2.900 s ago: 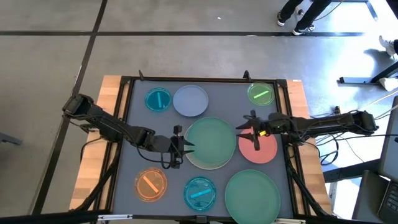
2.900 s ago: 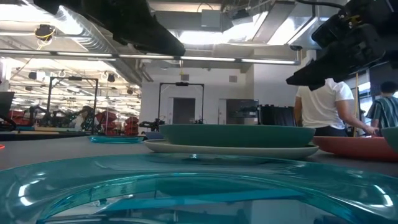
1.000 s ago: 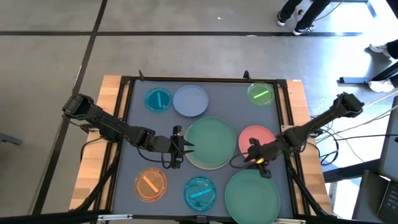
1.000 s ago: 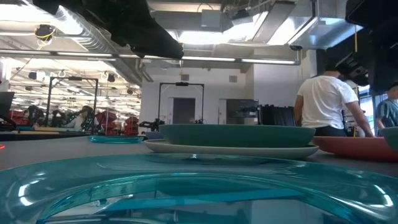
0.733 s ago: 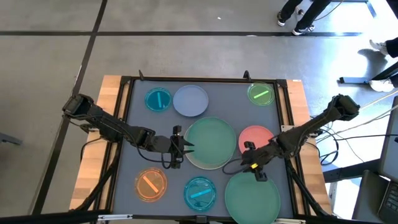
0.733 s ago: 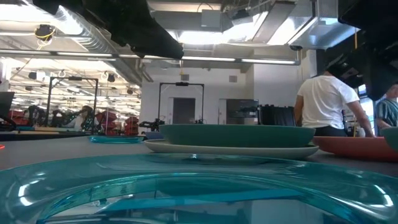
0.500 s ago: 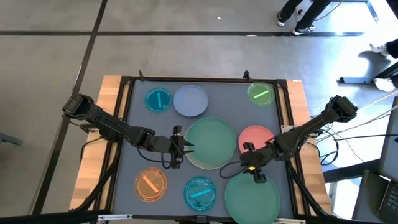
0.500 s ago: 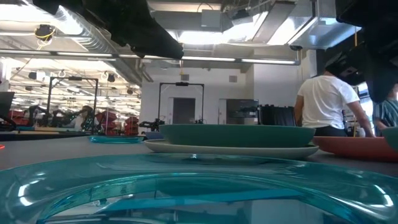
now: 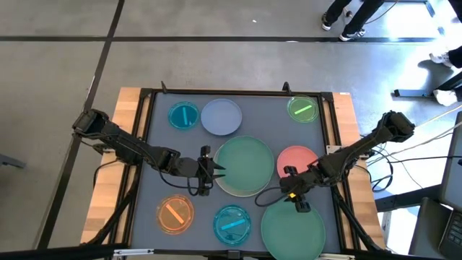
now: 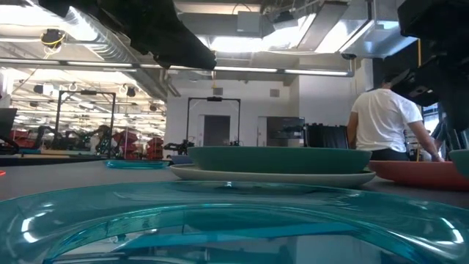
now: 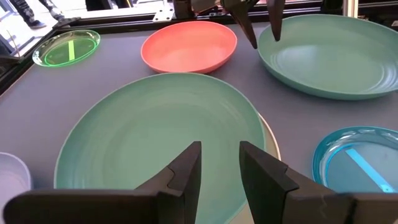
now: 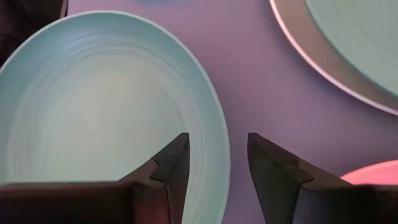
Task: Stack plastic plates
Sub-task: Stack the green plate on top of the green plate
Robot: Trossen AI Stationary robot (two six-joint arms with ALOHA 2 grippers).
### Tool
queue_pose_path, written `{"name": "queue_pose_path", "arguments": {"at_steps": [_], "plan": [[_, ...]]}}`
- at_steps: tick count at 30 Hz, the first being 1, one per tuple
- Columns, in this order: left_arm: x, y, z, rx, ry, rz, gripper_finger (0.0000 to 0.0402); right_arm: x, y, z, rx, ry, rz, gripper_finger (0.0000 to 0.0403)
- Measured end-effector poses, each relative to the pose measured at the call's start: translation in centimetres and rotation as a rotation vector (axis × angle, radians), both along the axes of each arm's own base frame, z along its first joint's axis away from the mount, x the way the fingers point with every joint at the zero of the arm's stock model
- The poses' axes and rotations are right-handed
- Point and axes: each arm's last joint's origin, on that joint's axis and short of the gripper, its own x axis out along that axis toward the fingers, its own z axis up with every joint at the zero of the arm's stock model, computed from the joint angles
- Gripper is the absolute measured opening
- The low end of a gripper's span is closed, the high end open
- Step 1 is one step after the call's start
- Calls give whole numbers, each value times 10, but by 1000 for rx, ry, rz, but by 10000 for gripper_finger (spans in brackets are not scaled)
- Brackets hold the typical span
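A large green plate lies in a cream plate at the table's middle. My left gripper stands open at this stack's left rim and touches nothing. A second large green plate sits by the near right corner. My right gripper is open over its far rim, one finger on each side of the rim line. A pink plate lies just beyond it.
Small plates lie flat around the mat: blue, lavender and translucent green along the far side, orange and teal along the near side. A black frame borders the mat. A person stands behind the table.
My right gripper has moved well toward the table's near edge and down, from beside the pink plate to over the far rim of the near green plate. My left arm and all the plates have kept still.
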Motion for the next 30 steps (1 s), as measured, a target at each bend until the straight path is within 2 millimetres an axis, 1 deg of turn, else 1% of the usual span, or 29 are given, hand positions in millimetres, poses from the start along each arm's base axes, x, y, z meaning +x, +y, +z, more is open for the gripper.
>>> {"name": "queue_pose_path", "arguments": {"at_steps": [9,11,21,27,30], "plan": [[0,0,0,0,1,1,102,0,0,0,6,7,-12,152],[0,0,0,0,1,1,102,1,0,-3,-10,9,-20,152],[0,0,0,0,1,1,102,9,4,-29,-75,112,-22,152],[0,0,0,-1,0,1,102,9,5,-30,-78,116,-22,151],[0,0,0,-1,0,1,102,9,5,-30,-78,116,-22,142]]}}
